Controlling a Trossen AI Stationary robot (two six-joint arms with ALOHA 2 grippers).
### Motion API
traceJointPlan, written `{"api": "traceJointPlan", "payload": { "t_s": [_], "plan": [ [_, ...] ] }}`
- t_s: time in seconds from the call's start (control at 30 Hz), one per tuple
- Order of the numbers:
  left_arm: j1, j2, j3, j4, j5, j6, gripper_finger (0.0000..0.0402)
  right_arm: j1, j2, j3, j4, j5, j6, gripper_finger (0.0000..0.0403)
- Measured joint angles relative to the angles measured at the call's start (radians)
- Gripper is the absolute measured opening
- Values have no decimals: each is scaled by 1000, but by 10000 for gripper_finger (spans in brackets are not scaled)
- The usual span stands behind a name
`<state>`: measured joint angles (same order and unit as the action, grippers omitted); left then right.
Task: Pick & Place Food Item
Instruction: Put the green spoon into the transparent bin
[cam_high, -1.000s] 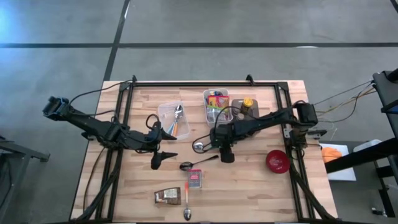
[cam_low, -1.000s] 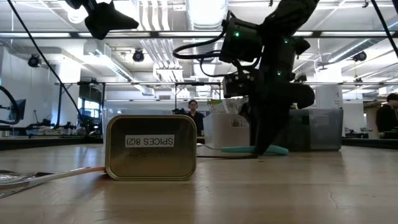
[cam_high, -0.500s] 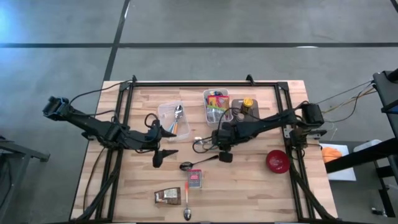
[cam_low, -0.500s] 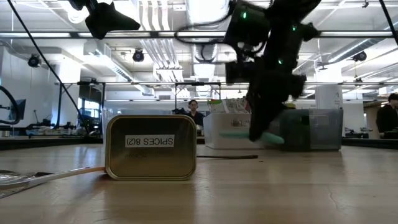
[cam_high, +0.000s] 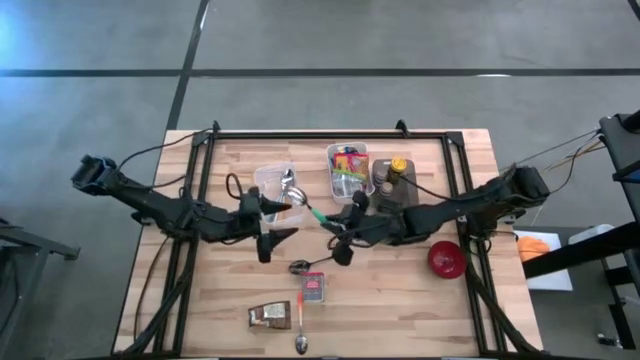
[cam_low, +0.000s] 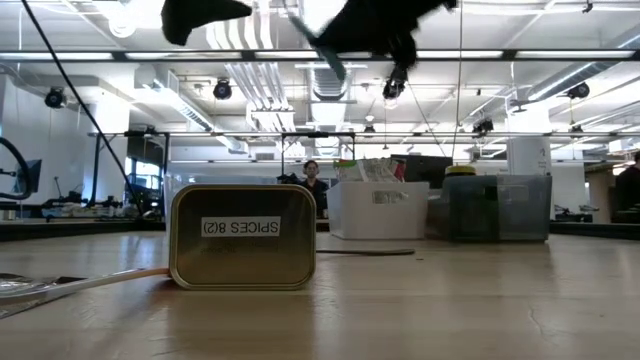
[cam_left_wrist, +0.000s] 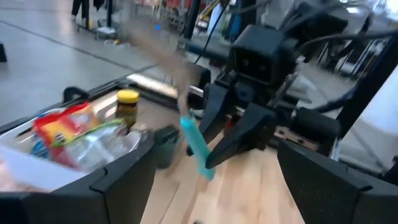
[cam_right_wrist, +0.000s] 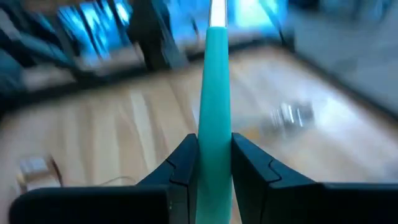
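Carrying utensil w/ teal handle above table centre, near clear bin | right gripper clamped on handle | left gripper wide, waits beside | next: prob. hand over to left gripper.

We see a wooden table with a red bowl at about 4 o'clock from its middle. A flat tin lies at 6 o'clock; from table height its side reads "SPICES 8(2)". A brown packet sits at 7 o'clock, and a spoon lies just beside it, reaching the table's near edge. A yellow-lidded jar stands at 1 o'clock. Beyond the table a person shows in the room.
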<state>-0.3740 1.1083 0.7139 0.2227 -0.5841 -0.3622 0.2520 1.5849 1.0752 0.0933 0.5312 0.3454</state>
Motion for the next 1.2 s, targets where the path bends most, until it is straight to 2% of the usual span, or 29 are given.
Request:
{"api": "traceJointPlan", "payload": {
  "t_s": [0.1,0.17,0.23,0.37,0.43,0.57,0.8,0.93,1.2],
  "plan": [
    [0,68,0,139,-2,18,334,-1,30,1,212,4,-99,59],
    [0,116,0,230,-33,24,334,-2,52,2,286,8,-141,59],
    [0,158,0,312,-90,57,334,-1,64,9,302,20,-152,59],
    [5,220,1,434,-112,123,331,-2,89,29,314,23,-164,59],
    [7,228,1,441,-116,136,318,-2,101,43,317,23,-171,59],
    [16,226,1,441,-120,149,259,0,102,61,321,23,-192,59],
    [15,216,1,428,-116,179,126,15,98,62,317,16,-201,59],
    [15,216,1,421,-78,178,43,24,99,62,314,15,-210,59],
    [14,214,1,416,-57,164,39,32,99,60,326,18,-232,59]
  ]
}}
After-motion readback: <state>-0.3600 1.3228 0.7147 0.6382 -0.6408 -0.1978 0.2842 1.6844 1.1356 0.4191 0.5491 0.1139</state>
